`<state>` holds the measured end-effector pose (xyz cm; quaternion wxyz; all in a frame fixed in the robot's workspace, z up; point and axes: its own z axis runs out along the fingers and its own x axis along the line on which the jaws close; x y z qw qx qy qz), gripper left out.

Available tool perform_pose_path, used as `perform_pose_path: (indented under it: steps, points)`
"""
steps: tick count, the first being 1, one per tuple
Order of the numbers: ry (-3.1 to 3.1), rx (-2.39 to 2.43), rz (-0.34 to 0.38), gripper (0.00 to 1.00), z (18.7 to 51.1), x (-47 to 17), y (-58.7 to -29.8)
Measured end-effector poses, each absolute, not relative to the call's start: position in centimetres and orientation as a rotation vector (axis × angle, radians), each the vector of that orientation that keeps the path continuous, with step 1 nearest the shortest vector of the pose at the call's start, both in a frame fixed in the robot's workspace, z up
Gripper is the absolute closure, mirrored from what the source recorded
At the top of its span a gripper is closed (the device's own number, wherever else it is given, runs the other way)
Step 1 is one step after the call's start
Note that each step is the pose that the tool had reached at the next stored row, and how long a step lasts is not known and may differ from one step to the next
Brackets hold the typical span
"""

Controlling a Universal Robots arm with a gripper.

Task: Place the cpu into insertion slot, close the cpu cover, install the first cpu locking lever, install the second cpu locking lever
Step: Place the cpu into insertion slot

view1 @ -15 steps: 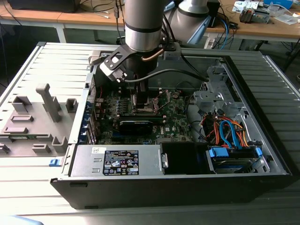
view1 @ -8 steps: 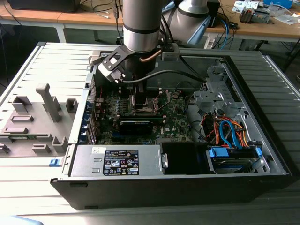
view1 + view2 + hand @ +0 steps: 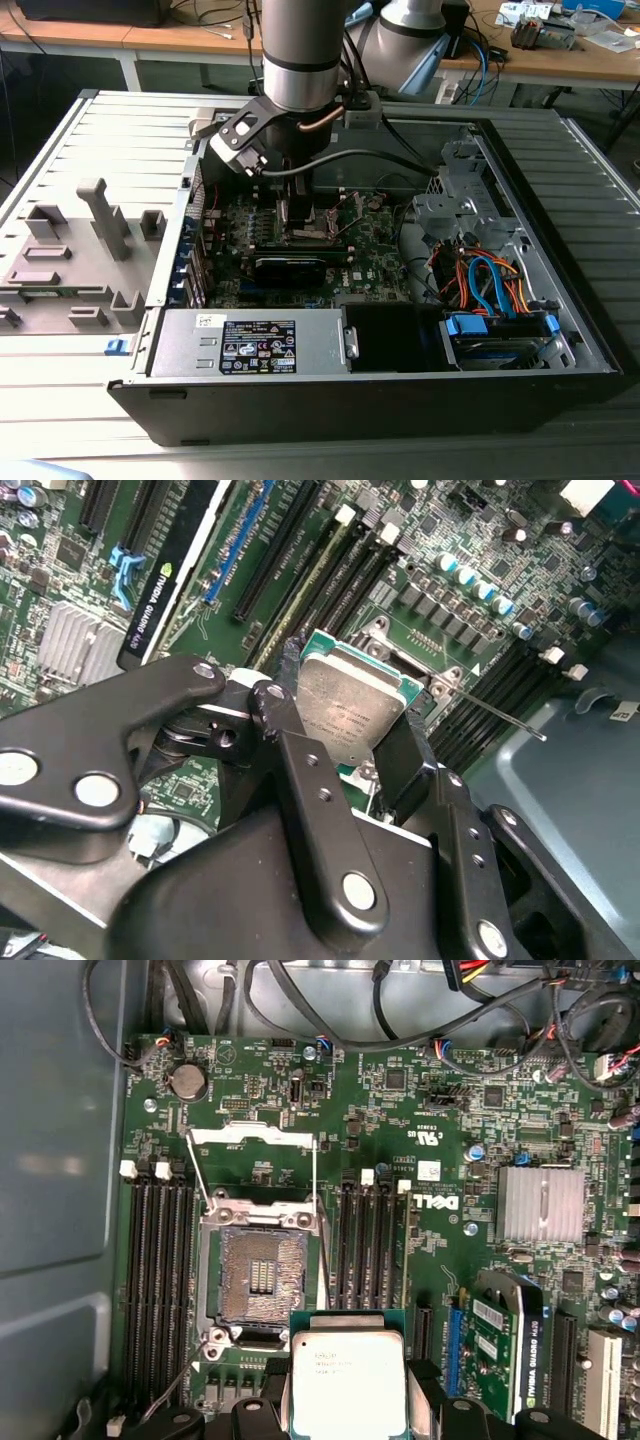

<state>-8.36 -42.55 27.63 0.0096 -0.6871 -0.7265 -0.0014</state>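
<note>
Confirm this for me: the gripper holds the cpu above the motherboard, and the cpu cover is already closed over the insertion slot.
Not quite. The gripper does hold the cpu above the motherboard, but the cpu cover is open, swung back off the insertion slot, whose dark centre lies bare. The first wrist view shows it.

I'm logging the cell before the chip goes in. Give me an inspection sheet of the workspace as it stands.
Surface: grey slatted table carrying an open computer case.
Job's things: cpu held in the jaws, not yet in the empty insertion slot; cpu cover raised.
Clutter: grey fixture blocks on the table, at the exterior view's left.
Grippers: gripper with jaws shut on the cpu.
Cables: orange and blue cables inside the case.
Surroundings: wooden desks behind.
</note>
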Motion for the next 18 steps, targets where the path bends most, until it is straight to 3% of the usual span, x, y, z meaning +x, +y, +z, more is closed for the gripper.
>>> perform_pose_path:
  steps: [18]
  points:
    - [-2.268,-2.146,-0.005,0.45,27.57,-8.35,-42.55]
